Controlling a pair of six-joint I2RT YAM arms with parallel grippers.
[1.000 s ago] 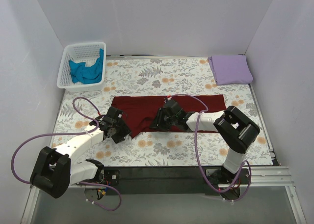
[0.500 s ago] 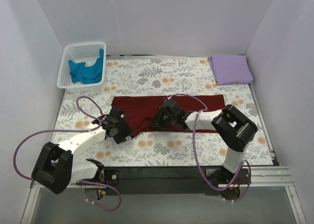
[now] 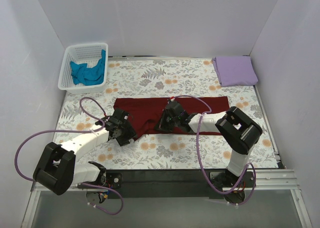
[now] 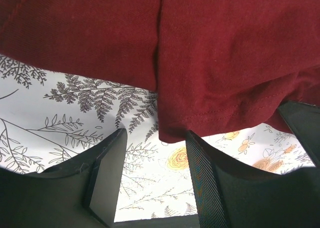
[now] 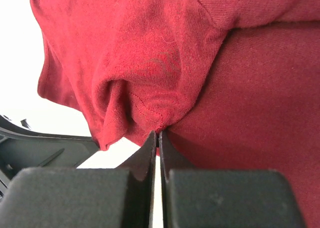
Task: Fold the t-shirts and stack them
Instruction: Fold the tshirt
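Note:
The dark maroon t-shirt (image 3: 142, 109) lies as a long folded band across the middle of the table. In the top view my right gripper (image 3: 161, 124) sits at its near edge. The right wrist view shows that gripper (image 5: 158, 134) shut, pinching a bunched fold of the maroon fabric (image 5: 150, 78) at its tips. My left gripper (image 3: 125, 133) is at the shirt's near-left corner. Its fingers stand open, and the shirt's stitched hem corner (image 4: 172, 130) lies just beyond the tips of the left gripper (image 4: 156, 138). The lavender t-shirt (image 3: 235, 70) lies folded at the back right. The teal t-shirt (image 3: 88, 72) is crumpled in the basket.
A white lattice basket (image 3: 67, 67) stands at the back left corner. The floral-print cloth (image 3: 165, 75) covers the whole table. White walls close in the left, back and right sides. Purple cables loop from both arms over the near part of the table.
My right gripper has closed on a fold of the maroon shirt. My left gripper has crept slightly to the right along the shirt's near-left corner, still open.

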